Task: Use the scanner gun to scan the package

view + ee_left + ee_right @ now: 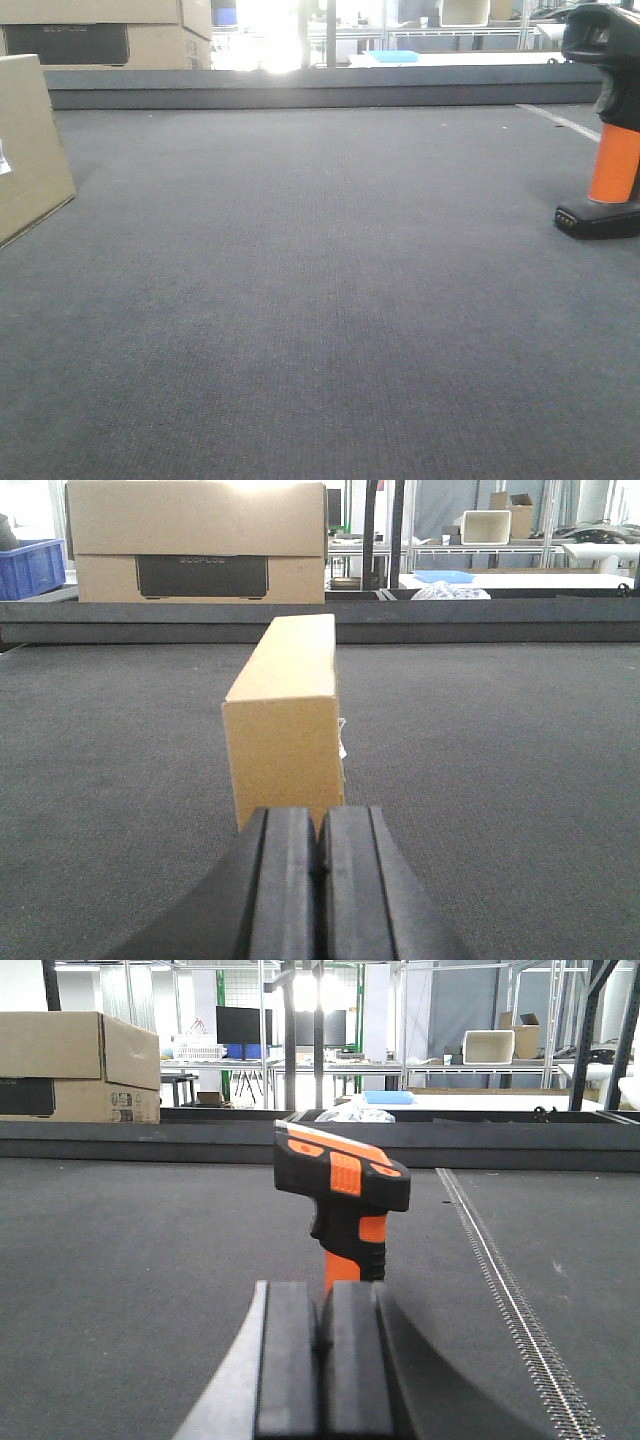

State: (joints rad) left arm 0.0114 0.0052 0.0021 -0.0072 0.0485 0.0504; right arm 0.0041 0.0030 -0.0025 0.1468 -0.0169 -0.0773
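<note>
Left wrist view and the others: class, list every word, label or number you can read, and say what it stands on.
"ECOFLOW", faint, on the dark panel of the large carton behind the small box.
Printed marks on the carton side: too small.
White label at the small box's edge: unreadable.
Scanner gun: none.

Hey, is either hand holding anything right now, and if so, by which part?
Nothing is held. The left hand is shut short of the package; the right hand is shut short of the scanner gun.
</note>
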